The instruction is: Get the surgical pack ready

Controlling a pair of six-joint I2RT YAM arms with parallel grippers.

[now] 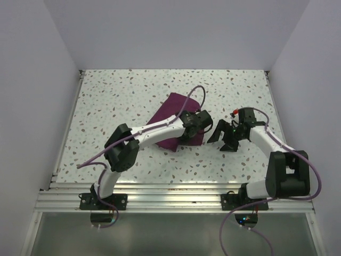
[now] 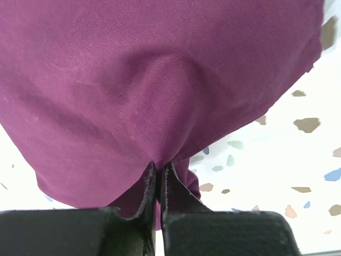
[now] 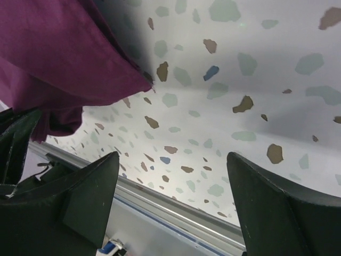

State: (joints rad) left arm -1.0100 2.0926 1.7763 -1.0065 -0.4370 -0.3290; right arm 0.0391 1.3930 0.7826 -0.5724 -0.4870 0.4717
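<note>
The surgical pack (image 1: 171, 110) is a folded purple-maroon cloth lying mid-table. My left gripper (image 1: 203, 132) sits at its near right corner, and in the left wrist view the gripper (image 2: 158, 166) is shut with a pinch of the pack's (image 2: 160, 80) fabric edge between its jaws. My right gripper (image 1: 222, 140) hovers just right of the cloth, open; its fingers (image 3: 90, 186) stand wide apart over bare table with nothing between them. The pack's corner (image 3: 58, 58) fills the upper left of the right wrist view.
The speckled tabletop (image 1: 133, 90) runs to white walls at the back and sides. A metal rail (image 1: 170, 194) lines the near edge, also seen as a rail (image 3: 176, 205) below the right fingers.
</note>
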